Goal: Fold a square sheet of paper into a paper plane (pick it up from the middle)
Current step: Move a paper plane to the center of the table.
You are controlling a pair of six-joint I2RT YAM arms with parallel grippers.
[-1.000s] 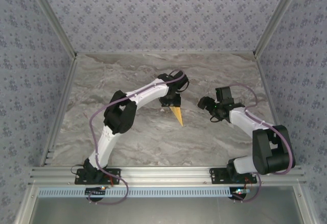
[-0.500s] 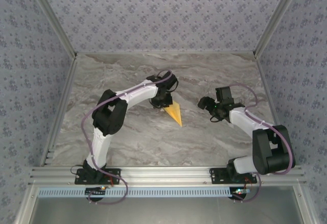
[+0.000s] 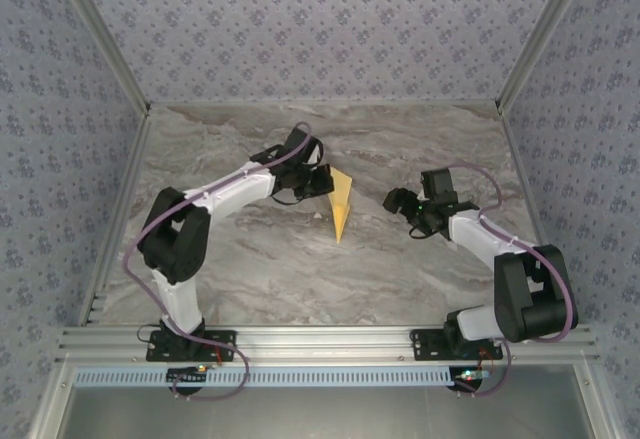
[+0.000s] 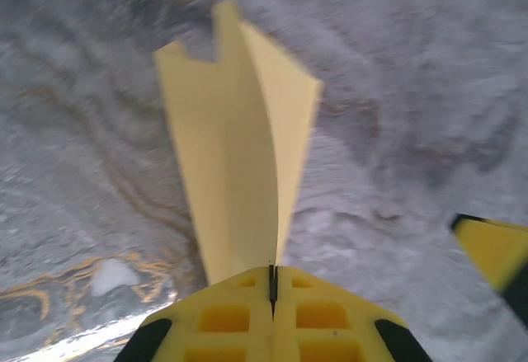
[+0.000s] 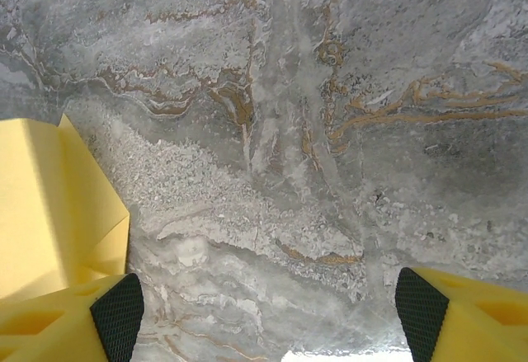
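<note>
The grey marble worktop (image 3: 250, 269) carries nothing else of the task. The left arm (image 3: 215, 199) reaches across it and the right arm (image 3: 480, 239) is bent in from the other side.

The plane (image 3: 342, 204) sits between the two sets of jaws, right at the left jaws and a short way off the right ones. In the left wrist view the left jaws are clenched, tips meeting on a seam. The plane (image 4: 239, 156) comes straight out of that seam and runs forward from them, its two flaps spreading apart further out. They are grasping it along the centre fold. I cannot tell whether its far end rests on the marble or hangs clear of it.

The right jaws stand released and wide, with only bare marble between their tips.

The plane should be nearly weightless, so lifting takes no effort. The difficulty is that it is thin and soft. The stacked layers along the centre crease are likely the one stiff part, and the flaps will flop, spring open or catch air. A grip on the crease near the middle looks right, since it pins every layer and balances both ends. A pinch on a single flap would probably bend it or let the folds unwind. Smooth paper may slip from hard pads, and a heavy squeeze or a twist could crumple or tear it.
</note>
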